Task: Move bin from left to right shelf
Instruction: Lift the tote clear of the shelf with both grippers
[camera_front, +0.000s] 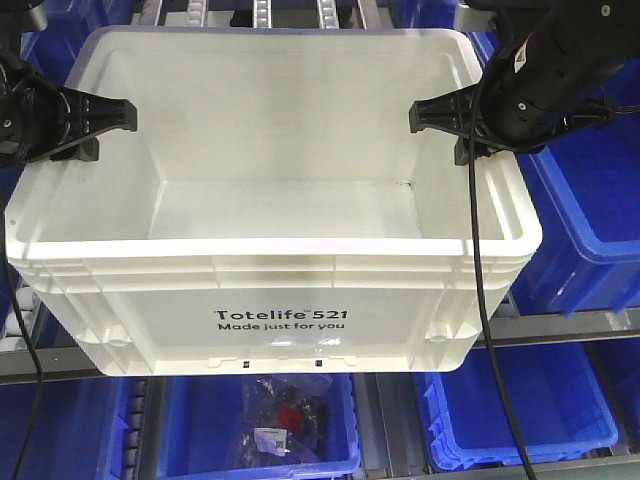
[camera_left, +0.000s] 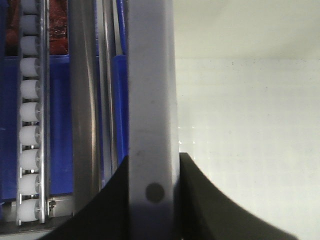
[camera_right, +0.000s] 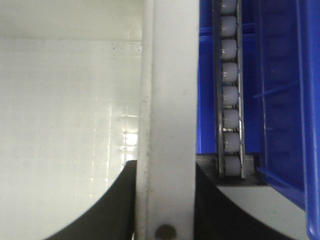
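Bin (camera_front: 270, 300) upright, long axis left to right, printed side frontmost.

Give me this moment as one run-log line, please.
left gripper: clamped on bin left wall | right gripper: clamped on right wall | bin: upright, empty, print facing camera | blue bins beneath

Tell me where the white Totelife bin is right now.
Front view: the bin fills the centre, its side rims clamped by the left gripper and right gripper, with blue bins to its right and below.

Blue bins (camera_front: 590, 220) crowd close beside the bin (camera_front: 280, 285).
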